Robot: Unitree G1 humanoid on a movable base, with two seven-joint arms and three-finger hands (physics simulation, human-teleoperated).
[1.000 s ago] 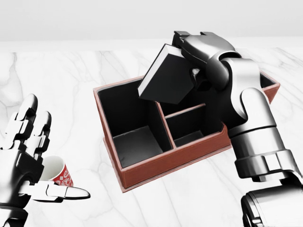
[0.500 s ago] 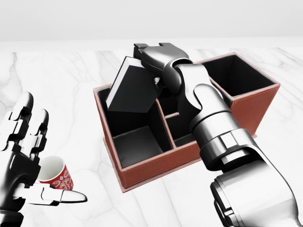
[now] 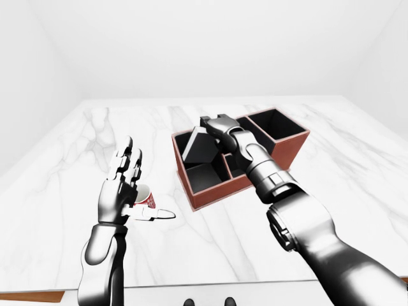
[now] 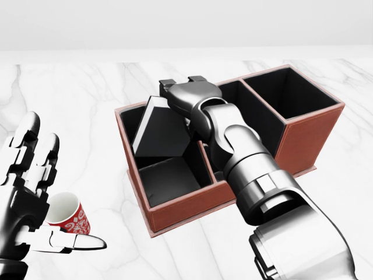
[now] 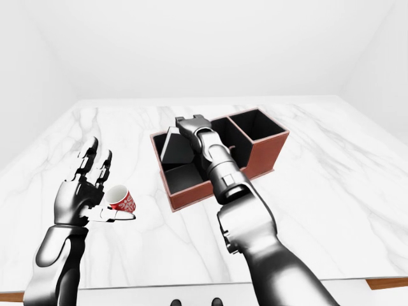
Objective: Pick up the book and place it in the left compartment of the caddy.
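The red-brown caddy (image 4: 186,207) stands on the white marble table, turned at an angle. A black book (image 4: 162,132) with a white page edge leans tilted, its lower part down inside the caddy's large left compartment. My right hand (image 4: 182,93) is shut on the book's top right corner, and the arm reaches over the middle compartments. The bottom edge of the book is in plain view above the compartment floor. My left hand (image 4: 42,192) is held up open at the left of the head view, well away from the caddy.
A red-and-white patterned cup (image 4: 70,217) sits on the marble by my left hand's thumb. The caddy has a deep right compartment (image 4: 288,93) and small middle ones partly hidden by my arm. The table's near edge (image 3: 210,285) shows at the bottom of the left-eye view.
My right hand has carried the book leftward and down, from above the middle divider into the left compartment. The left hand and cup have hardly moved.
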